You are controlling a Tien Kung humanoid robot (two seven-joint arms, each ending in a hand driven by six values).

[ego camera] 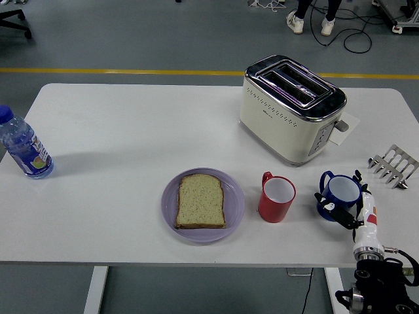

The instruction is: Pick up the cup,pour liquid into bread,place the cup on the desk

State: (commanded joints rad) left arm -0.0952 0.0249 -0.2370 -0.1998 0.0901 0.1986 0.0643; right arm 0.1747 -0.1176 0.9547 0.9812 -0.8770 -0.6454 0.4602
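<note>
Head view: right hand (350,204) at 4 o'clock, fingers wrapped on blue cup (340,195). Grasp step. Next, probably lift, carry toward 9 o'clock over bread (201,201), tilt.

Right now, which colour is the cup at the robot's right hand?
Blue cup, white inside; head view, beside the right hand.

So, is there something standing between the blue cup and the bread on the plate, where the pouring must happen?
Yes. The red cup stands on the table directly between the blue cup, which the right hand is closing around, and the bread on the purple plate. The blue cup would probably need lifting over it.
</note>
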